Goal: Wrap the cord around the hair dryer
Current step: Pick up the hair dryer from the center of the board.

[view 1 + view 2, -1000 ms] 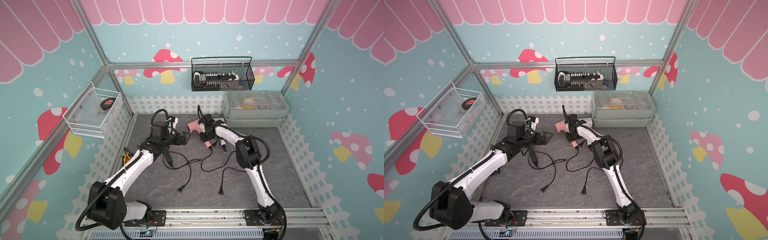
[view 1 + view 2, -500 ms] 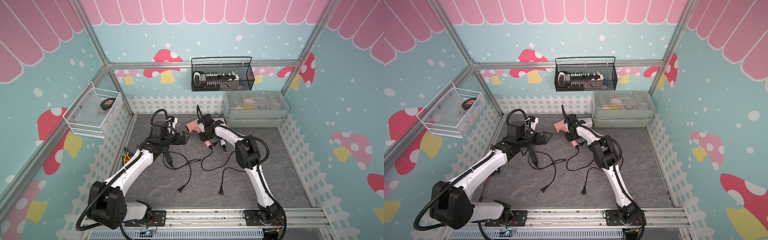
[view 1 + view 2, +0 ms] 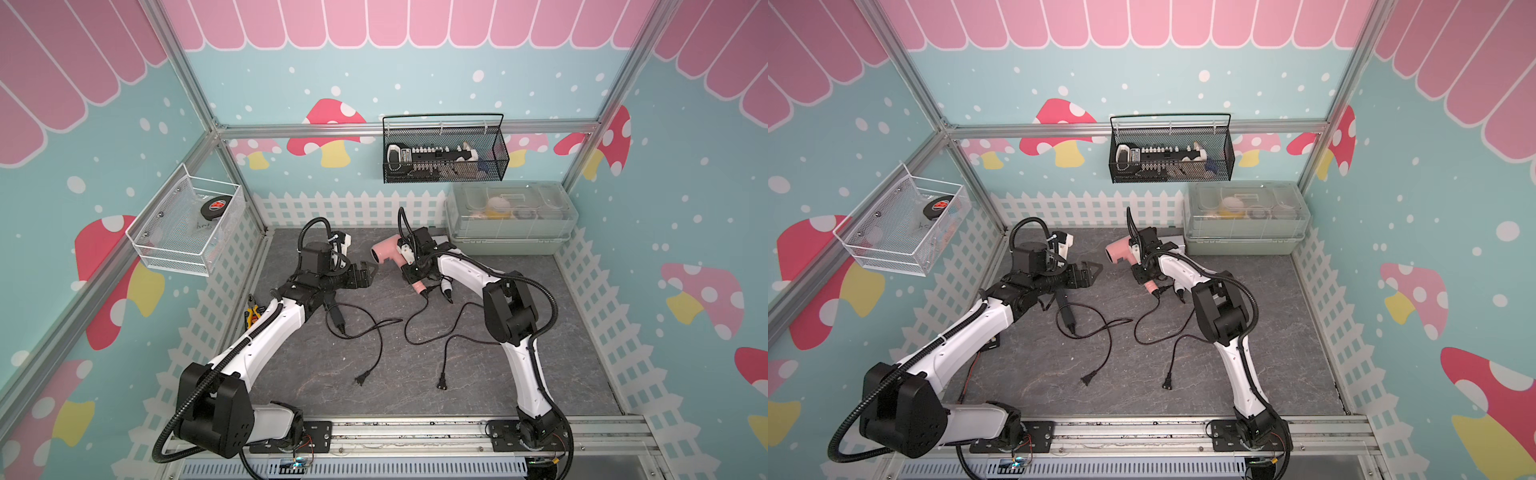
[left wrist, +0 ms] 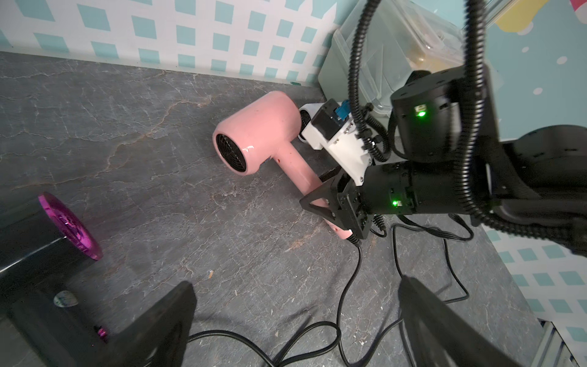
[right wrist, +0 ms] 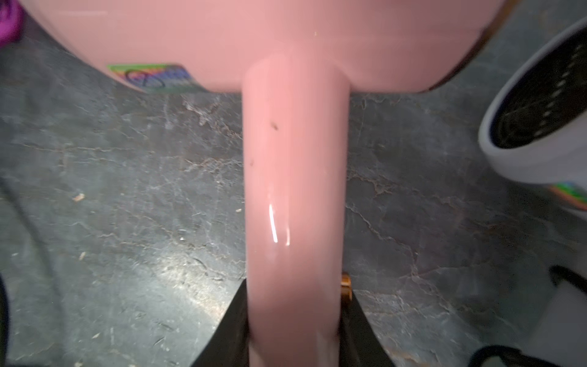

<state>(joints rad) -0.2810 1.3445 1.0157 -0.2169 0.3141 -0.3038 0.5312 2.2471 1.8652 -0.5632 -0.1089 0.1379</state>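
Hair dryer (image 4: 260, 127): pink plastic, glossy, smooth; highlights noted on handle.
Cord (image 4: 360, 259): black, matt, rubbery-looking sheath.
Counter (image 3: 399, 399): grey stone-look surface, veined, mostly matt.
Wall basket (image 3: 494, 166): black metal mesh, matt.
Side basket (image 3: 174, 232): white-coated wire mesh.
Storage box (image 3: 511, 232): translucent plastic, smooth.
Frame rail (image 3: 291, 129): bare metal, satin.
Arm shell (image 3: 266, 336): white plastic, semi-gloss.

You're looking at staged robot lab cell: aluminium frame (image 3: 270, 131), mushroom-print wall panels (image 3: 415, 75), white picket-fence trim (image 3: 332, 208), arms (image 3: 266, 332) bolted to base rail (image 3: 407, 432).
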